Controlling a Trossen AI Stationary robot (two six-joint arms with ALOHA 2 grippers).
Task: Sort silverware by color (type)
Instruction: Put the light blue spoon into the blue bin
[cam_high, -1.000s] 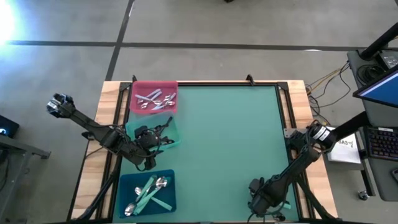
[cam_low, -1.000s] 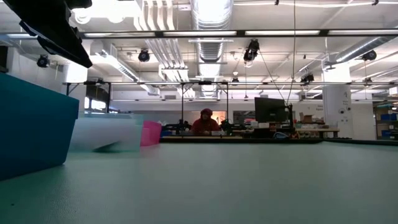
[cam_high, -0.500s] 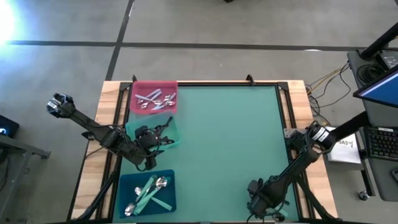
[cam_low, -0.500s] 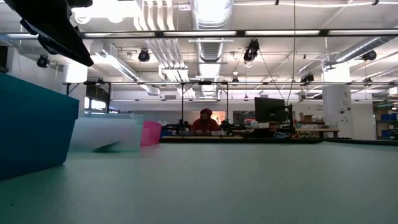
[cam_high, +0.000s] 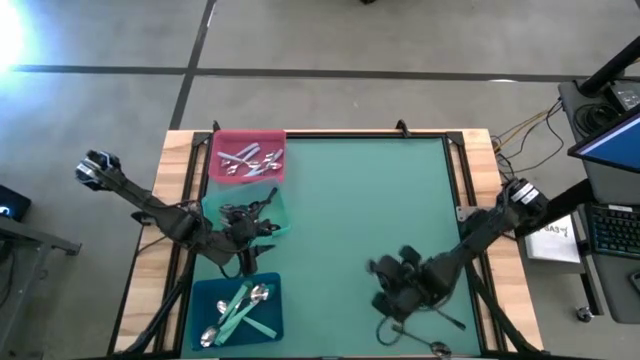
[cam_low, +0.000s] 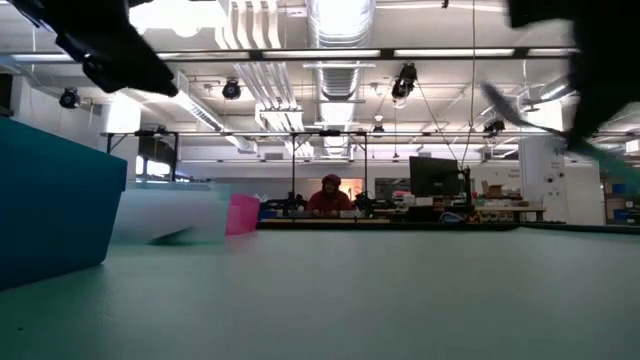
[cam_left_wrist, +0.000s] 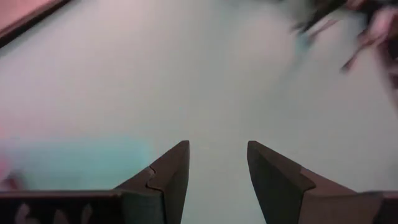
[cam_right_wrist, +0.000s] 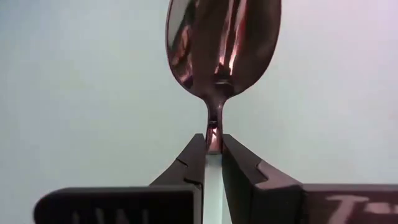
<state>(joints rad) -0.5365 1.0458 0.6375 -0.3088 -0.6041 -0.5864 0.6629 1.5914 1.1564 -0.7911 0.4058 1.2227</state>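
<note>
Seen from above: a wide teal desk (cam_high: 360, 220) framed in pale wood, two dark arms reaching in from opposite sides. Down the desk's left edge, three trays in a row: pink tray (cam_high: 247, 140) farthest away, holding pale lilac-handled pieces; green tray (cam_high: 281, 222) in the middle, partly hidden under the left arm; blue tray (cam_high: 268, 316) nearest, holding mint-handled silverware (cam_high: 238, 305). Left pincer (cam_high: 258, 222) hanging over the green tray, fingers spread apart with nothing between them in its wrist view. Right pincer (cam_high: 388, 287) lifted above the near right part of the desk, well apart from the trays, blurred by motion. Closed tight on a spoon (cam_right_wrist: 222, 43): fingers clamped at the slim neck where a mint-coloured handle begins, shiny bowl standing out beyond the tips. Likely step in hand: carrying this mint-handled spoon across to the blue tray with its matching pieces. To do it well: keep the clamp firm, since a hold on so thin a neck may let the spoon swivel; travel high enough to clear the tray wall; mind the left arm moving beside that tray; lower over bare tray floor before letting go, bowl lying flat rather than propped on the rim.
</note>
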